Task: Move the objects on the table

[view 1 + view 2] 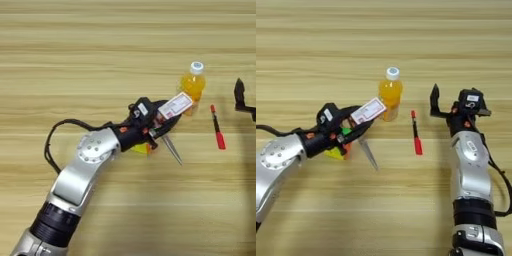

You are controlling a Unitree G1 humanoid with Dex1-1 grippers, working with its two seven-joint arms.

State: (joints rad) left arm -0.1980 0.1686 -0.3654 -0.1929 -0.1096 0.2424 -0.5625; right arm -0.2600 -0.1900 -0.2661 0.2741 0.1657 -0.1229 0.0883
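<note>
while the right gripper (434, 102) idles unclenched, the left gripper (358, 122) grasps the red-and-white box (368, 110) beside the bottle (390, 95).

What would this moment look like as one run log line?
left pincer: shut on red-and-white box, lifted over cube and scissors | right pincer: idle, right of pen | bottle: upright

Nothing shows here beyond the task's own things.
</note>
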